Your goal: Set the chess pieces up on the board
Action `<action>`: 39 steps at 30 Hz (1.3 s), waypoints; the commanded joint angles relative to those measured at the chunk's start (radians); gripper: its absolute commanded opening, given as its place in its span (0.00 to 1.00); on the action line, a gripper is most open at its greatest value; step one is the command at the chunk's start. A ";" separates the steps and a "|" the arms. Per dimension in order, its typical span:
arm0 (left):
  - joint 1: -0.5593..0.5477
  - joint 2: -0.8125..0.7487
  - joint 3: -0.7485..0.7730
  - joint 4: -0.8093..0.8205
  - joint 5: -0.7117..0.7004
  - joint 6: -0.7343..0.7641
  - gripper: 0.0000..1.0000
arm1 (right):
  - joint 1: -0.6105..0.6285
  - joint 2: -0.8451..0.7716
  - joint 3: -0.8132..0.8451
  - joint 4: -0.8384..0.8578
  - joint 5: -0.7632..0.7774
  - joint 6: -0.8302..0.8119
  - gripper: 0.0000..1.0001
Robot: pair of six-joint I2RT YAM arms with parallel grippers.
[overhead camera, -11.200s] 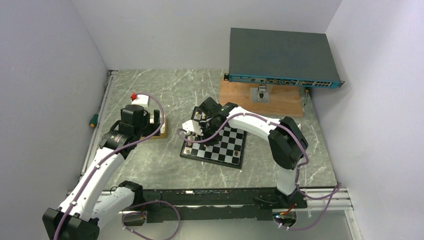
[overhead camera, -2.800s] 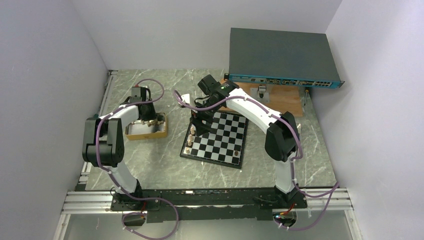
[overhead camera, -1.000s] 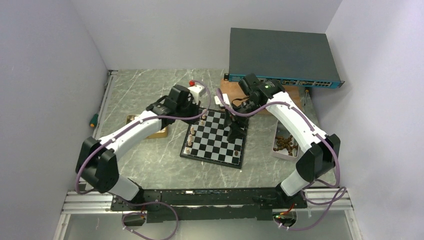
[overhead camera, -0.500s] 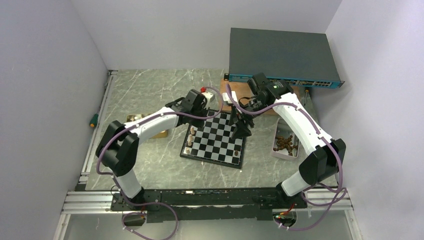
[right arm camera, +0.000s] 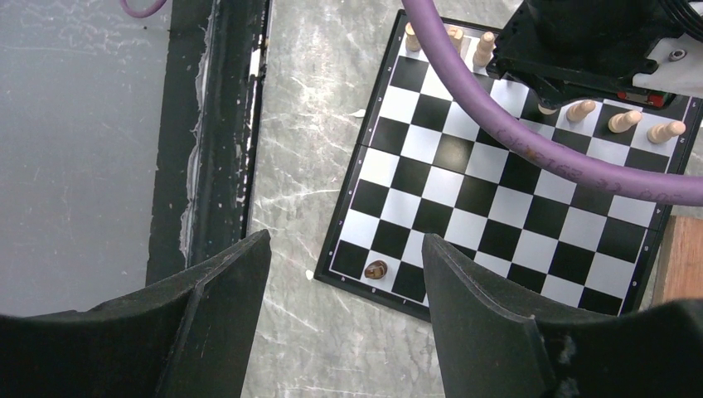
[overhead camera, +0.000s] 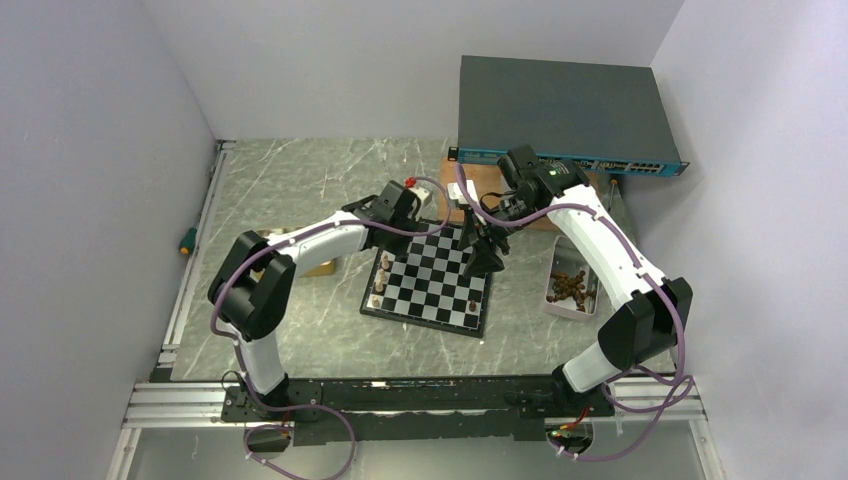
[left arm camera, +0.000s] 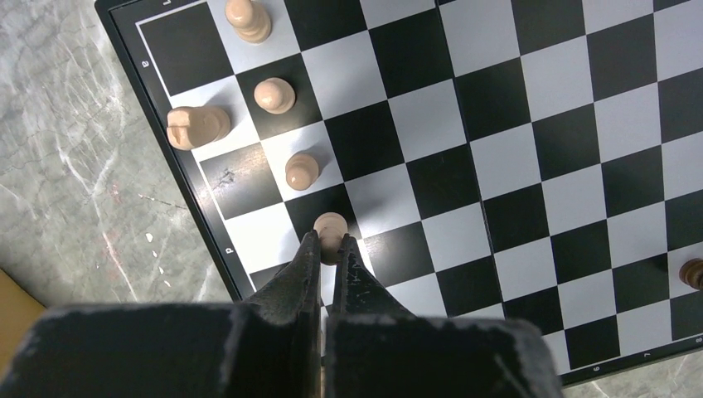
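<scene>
Top external: marbled table (overhead camera: 300, 185), pale walls (overhead camera: 400, 60)

The board (left arm camera: 497, 157) is showing a faint sheen; the chess pieces (left arm camera: 273, 94) are looking like smooth pale wood (one darker, lower right); the counter (left arm camera: 70, 166) is reading as veined grey stone.

The board (overhead camera: 440, 292) lies between a box (overhead camera: 322, 268), left, and a tray (overhead camera: 570, 313) apparently holding chess pieces (overhead camera: 571, 285).

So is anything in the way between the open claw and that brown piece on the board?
Nothing visible. The right gripper hangs open over the board, away from the brown piece, which sits alone near the board's corner, with bare squares around it.
</scene>
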 commanded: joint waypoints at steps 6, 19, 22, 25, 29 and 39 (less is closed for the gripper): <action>-0.006 0.037 0.065 -0.011 -0.006 0.005 0.00 | -0.008 -0.024 -0.004 0.005 -0.044 -0.025 0.70; -0.006 0.071 0.097 -0.043 -0.023 0.007 0.02 | -0.014 -0.026 -0.007 0.004 -0.047 -0.027 0.70; -0.006 0.079 0.103 -0.053 -0.029 0.008 0.02 | -0.015 -0.026 -0.009 0.004 -0.047 -0.028 0.70; -0.006 0.080 0.106 -0.058 -0.033 0.009 0.02 | -0.016 -0.025 -0.009 0.004 -0.048 -0.029 0.70; -0.005 0.086 0.115 -0.067 -0.034 0.014 0.02 | -0.018 -0.024 -0.008 0.002 -0.048 -0.029 0.69; -0.005 0.094 0.121 -0.080 -0.031 0.018 0.03 | -0.018 -0.022 -0.007 0.001 -0.050 -0.031 0.69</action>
